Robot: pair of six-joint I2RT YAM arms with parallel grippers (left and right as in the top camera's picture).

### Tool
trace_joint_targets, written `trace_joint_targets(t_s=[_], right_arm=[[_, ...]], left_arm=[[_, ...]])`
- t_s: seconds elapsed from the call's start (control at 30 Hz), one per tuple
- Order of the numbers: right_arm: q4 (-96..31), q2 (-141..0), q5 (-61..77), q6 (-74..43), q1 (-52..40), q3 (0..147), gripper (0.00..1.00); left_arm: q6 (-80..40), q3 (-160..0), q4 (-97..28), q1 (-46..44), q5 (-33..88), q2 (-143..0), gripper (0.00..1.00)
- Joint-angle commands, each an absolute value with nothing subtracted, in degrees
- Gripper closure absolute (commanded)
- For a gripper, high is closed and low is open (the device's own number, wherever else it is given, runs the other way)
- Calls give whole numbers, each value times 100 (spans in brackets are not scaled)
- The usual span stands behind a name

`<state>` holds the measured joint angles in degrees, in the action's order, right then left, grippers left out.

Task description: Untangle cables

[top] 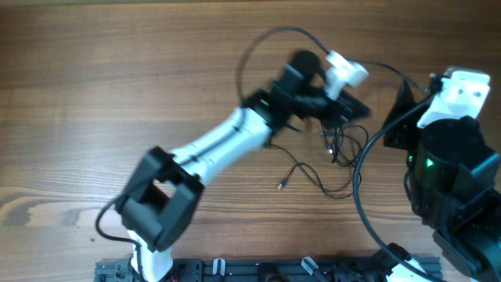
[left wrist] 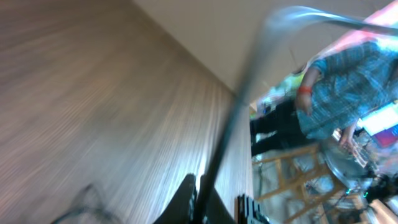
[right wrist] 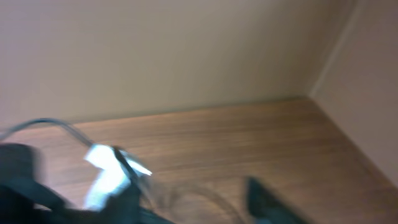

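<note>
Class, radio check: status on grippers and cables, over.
Left gripper shut on cables. Right gripper looks open. Tangle unresolved, on table. Wrist views blurred.

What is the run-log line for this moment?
left gripper shut near cables | right gripper unclear | cables looped on table

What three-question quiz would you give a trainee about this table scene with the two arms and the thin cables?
1. True or false: the thin dark grey-black cables lie on a white plastic tray.
2. Which arm stretches across the brown wooden table to the cables? A) the white-and-black left arm B) the right arm C) neither
3. Fill in: the black left gripper is ____ (open or shut).
Key: 1 false; 2 A; 3 shut.
</note>
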<state>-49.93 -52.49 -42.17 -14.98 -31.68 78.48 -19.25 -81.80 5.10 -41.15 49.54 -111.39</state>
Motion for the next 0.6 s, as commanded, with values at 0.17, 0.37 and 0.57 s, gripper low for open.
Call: trace_joint_targets(t_s=[0.17, 0.37, 0.57], right_arm=[[-5094, -5218, -3826, -1564, -2803, 7907, 0], [-5319, -5507, -3288, -1564, -2803, 7907, 0], [-5723, -6110, -2447, -1518, -2803, 7907, 0]], left_arm=[[-2132, -8165, -340, -1782, 6652, -10184, 96], [-2731, -8165, -370, -410, 7382, -9456, 96], [-2746, -8165, -602, 237, 7699, -8722, 96]])
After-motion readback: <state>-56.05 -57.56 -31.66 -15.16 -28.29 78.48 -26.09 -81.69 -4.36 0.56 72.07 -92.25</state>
